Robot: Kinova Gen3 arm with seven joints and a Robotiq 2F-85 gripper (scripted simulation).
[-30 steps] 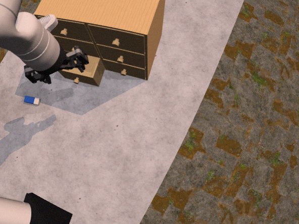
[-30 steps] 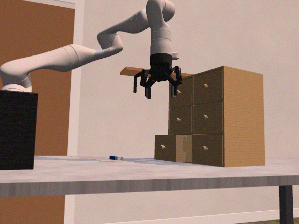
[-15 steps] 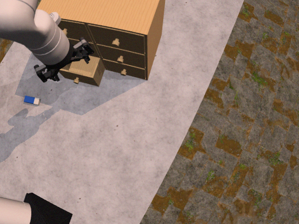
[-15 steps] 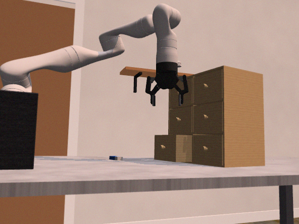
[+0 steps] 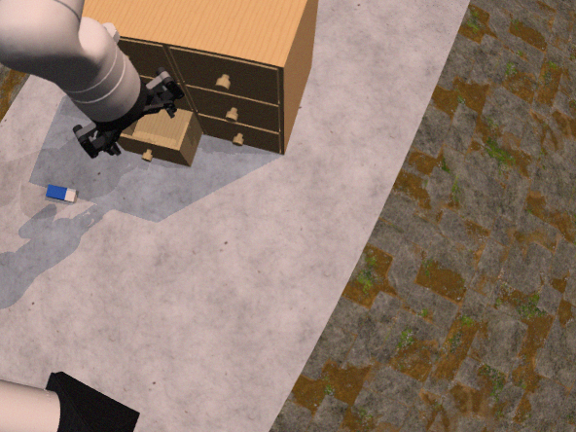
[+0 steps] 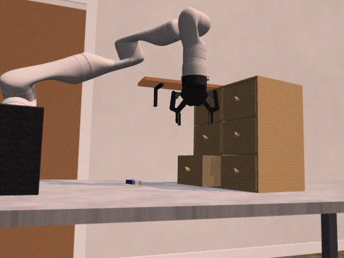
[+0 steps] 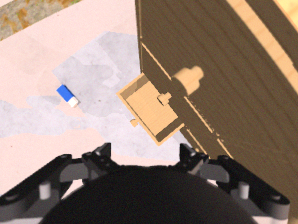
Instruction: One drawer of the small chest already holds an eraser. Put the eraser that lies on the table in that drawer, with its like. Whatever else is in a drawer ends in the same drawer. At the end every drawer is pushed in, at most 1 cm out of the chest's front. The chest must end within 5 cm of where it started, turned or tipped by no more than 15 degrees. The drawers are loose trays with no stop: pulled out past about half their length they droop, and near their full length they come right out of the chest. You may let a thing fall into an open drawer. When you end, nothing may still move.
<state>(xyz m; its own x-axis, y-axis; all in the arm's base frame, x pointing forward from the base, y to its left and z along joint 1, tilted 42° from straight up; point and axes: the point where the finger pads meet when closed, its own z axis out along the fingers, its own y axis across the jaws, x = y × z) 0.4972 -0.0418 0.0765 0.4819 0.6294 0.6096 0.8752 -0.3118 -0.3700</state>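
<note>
One btm drawer [image 5: 167,152] [image 6: 190,171] [image 7: 150,111] pulled out, no eraser visible inside, jaws [image 5: 143,133] [image 6: 194,119] wide open, w/ nothing gripped.

Pincer [image 5: 142,130] [image 6: 194,124] [image 7: 145,150] now lower in ext. view & further to pic's R in top view vs. earlier.
</note>
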